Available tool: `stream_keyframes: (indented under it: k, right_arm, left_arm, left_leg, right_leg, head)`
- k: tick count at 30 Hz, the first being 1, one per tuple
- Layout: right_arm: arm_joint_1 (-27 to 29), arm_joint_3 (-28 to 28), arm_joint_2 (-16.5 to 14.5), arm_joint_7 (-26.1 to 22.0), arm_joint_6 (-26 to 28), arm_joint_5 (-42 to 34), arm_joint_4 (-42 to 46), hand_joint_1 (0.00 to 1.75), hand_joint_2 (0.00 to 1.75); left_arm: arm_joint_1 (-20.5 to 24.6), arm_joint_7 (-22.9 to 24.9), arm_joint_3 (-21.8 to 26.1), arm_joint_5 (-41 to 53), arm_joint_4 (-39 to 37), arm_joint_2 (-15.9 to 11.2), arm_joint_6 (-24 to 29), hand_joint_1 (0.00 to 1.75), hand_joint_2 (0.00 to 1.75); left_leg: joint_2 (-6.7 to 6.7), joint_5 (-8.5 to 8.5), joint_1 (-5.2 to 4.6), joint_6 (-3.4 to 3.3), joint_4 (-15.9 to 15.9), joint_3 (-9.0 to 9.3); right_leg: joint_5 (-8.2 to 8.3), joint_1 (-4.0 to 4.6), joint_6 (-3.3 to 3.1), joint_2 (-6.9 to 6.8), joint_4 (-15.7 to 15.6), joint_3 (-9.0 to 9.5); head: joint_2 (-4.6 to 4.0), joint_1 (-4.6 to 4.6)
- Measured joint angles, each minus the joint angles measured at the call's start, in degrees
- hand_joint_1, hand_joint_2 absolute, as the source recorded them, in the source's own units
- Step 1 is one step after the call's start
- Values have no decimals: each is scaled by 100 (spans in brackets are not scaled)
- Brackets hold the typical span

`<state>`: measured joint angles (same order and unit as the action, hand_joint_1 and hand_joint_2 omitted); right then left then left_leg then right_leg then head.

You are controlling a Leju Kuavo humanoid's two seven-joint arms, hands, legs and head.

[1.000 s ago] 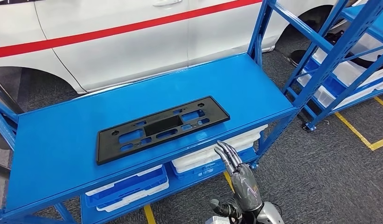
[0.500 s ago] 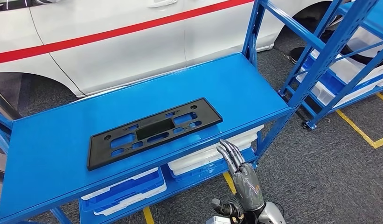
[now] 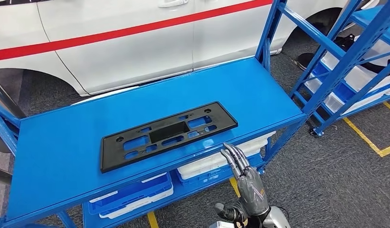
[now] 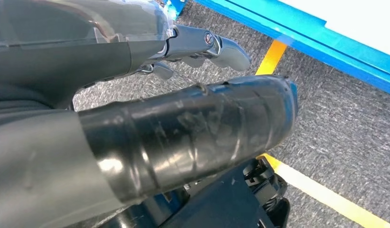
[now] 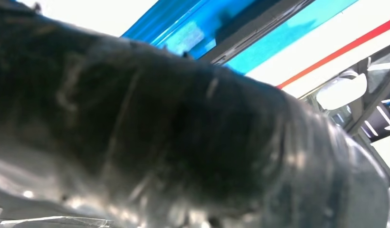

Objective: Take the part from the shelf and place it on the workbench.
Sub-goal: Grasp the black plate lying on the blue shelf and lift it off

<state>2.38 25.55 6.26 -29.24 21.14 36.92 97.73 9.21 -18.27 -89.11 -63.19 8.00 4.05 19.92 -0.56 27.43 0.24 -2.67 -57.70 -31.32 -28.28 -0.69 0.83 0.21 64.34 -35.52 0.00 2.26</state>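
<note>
1. Fingers (image 3: 233, 159) of the right hand (image 3: 245, 183) reach up from the bottom of the head view, held straight and close together with nothing between them, their tips level with the front edge of the blue shelf (image 3: 55, 156). Against the earlier pictures the whole scene has slid a little in the picture, so the camera has moved; the hand sits at nearly the same spot, and the part's place on the shelf looks unchanged.
2. The left hand (image 4: 136, 71) shows from its wrist camera over grey carpet and a yellow floor line (image 4: 321, 192), fingers extended and holding nothing, with its thick taped thumb (image 4: 193, 128) across the middle of the picture.
3. The part (image 3: 168, 134) lies flat on the top level of the shelf, near the front edge and roughly midway along it, just beyond the right hand's fingertips and not touched by them. It is a long, black, flat rectangular plate with rectangular cut-outs and small holes, set at a slight slant to the shelf edge.
4. White and blue bins (image 3: 131, 195) sit on the level below, partly hidden by the top deck.
5. Behind the shelf stands a white car (image 3: 136, 42) with a red stripe, cut off by the top of the picture. A second blue rack (image 3: 347, 57) stands further right.
6. The right wrist picture is a dark blur of its own hand, so the fingers cannot be read there.
</note>
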Motion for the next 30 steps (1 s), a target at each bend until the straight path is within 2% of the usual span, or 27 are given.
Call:
stream_keyframes:
  k: [1, 2, 4, 6, 8, 10, 11, 12, 13, 15, 16, 17, 20, 22, 25, 27, 28, 29, 30]
  right_arm:
    - [-5, 0, -1, 4, 4, 1, 3, 0, 0]
    - [-6, 0, -1, 6, 7, 2, 6, 0, 0]
    - [-6, -1, 3, 13, 11, 4, 9, 0, 0]
    - [-9, -2, 4, 16, 11, 8, 9, 0, 0]
    - [-15, -2, 2, 18, 10, 12, 13, 0, 0]
    - [-16, -2, 3, 24, 8, 19, 14, 0, 0]
    - [-15, -2, 3, 29, 7, 23, 13, 0, 0]
    - [-15, -2, 4, 34, 7, 29, 10, 0, 0]
    - [-15, -2, 4, 38, 7, 36, 8, 0, 0]
    - [-15, -2, 4, 46, 9, 49, 4, 0, 0]
    - [-16, -2, 4, 50, 10, 56, 3, 0, 0]
    - [-16, -2, 4, 56, 10, 61, 3, 0, 0]
    - [-16, -2, 4, 80, 11, 71, 4, 0, 0]
    - [-16, -5, 7, 92, 12, 77, 5, 0, 0]
    - [-3, -10, 13, 100, 13, 83, -4, 0, 0]
    - [9, -11, 15, 103, 13, 83, -15, 0, 0]
    - [11, -11, 17, 104, 13, 85, -20, 0, 0]
    - [11, -12, 20, 105, 13, 89, -24, 0, 0]
    - [11, -13, 24, 107, 13, 96, -26, 0, 0]
  left_arm:
    - [2, -2, 0, -4, 0, 2, -1, 0, 0]
    - [3, -3, 0, -8, 0, 4, -3, 0, 0]
    - [5, -9, 0, -11, 0, 9, -7, 0, 0]
    - [7, -19, 0, -17, 0, 11, -8, 0, 0]
    - [13, -29, 1, -24, 0, 10, -14, 0, 0]
    - [10, -33, 1, -28, 0, 10, -28, 0, 0]
    - [4, -33, 1, -29, 0, 10, -37, 0, 0]
    - [-1, -33, 2, -31, 0, 10, -46, 0, 0]
    - [-3, -33, 2, -33, 0, 10, -54, 0, 0]
    - [2, -36, 2, -48, 0, 10, -60, 0, 0]
    - [10, -39, 2, -59, 0, 10, -63, 0, 0]
    - [17, -42, 2, -71, 0, 9, -67, 0, 0]
    - [17, -43, 1, -90, 0, 9, -73, 0, 0]
    - [17, -40, 0, -93, 0, 10, -73, 0, 0]
    - [25, -38, 0, -96, 0, 14, -73, 0, 0]
    - [16, -33, 0, -103, -1, 13, -73, 0, 0]
    - [13, -30, 0, -106, -1, 13, -73, 0, 0]
    - [11, -27, 0, -108, -1, 12, -73, 0, 0]
    - [10, -25, 0, -109, -1, 13, -73, 0, 0]
  left_leg:
    - [-8, 16, -10, 21, -23, -10]
    - [-13, 26, -17, 46, -39, -23]
    - [-19, 32, -29, 100, -52, -42]
    - [-11, 110, -20, 154, -128, -64]
    - [6, 387, -4, 208, -579, -258]
    - [14, 722, 15, 254, -1321, -611]
    - [15, 787, 24, 271, -1582, -745]
    - [16, 744, 31, 280, -1653, -789]
    - [20, 584, 36, 279, -1482, -717]
    - [46, 174, 36, 244, -722, -357]
    - [60, 48, 24, 215, -360, -186]
    - [71, 1, 10, 190, -146, -86]
    - [59, -11, -9, 127, -10, -41]
    - [53, -55, 16, 61, 62, -7]
    - [52, -76, 18, -14, 98, 7]
    - [48, -71, 10, -24, 91, 3]
    - [40, -66, 9, -26, 84, 2]
    - [28, -59, 10, -23, 74, 4]
    - [12, -47, 13, -14, 58, 8]
  right_leg:
    - [89, 11, -22, 10, -294, 135]
    - [108, 22, -38, 20, -447, 200]
    - [94, 38, -68, 27, -504, 205]
    - [111, 14, -124, 14, -544, 230]
    - [120, -9, -180, -15, -580, 258]
    - [110, -7, -207, -40, -577, 259]
    - [105, -5, -211, -48, -573, 259]
    - [100, -4, -213, -53, -570, 263]
    - [93, -4, -211, -55, -567, 274]
    - [75, -1, -193, -56, -567, 309]
    - [67, 7, -174, -56, -561, 317]
    - [64, 13, -150, -58, -558, 318]
    - [68, 25, -61, -78, -572, 315]
    - [-58, 31, -1, -73, -426, 262]
    - [-533, 20, 45, -45, 467, -157]
    - [-698, 7, 60, -43, 969, -415]
    - [-671, -3, 66, -43, 1047, -468]
    - [-556, -14, 67, -43, 952, -434]
    - [-369, -27, 66, -40, 697, -321]
  head:
    - [0, -2]
    - [0, -3]
    - [0, -4]
    - [0, -5]
    - [0, -10]
    - [0, -13]
    - [0, -13]
    - [0, -13]
    - [0, -13]
    - [0, -11]
    - [0, -11]
    - [0, -10]
    - [0, -8]
    - [0, -5]
    - [0, -1]
    - [0, -1]
    - [0, 0]
    - [0, 0]
    - [0, -1]
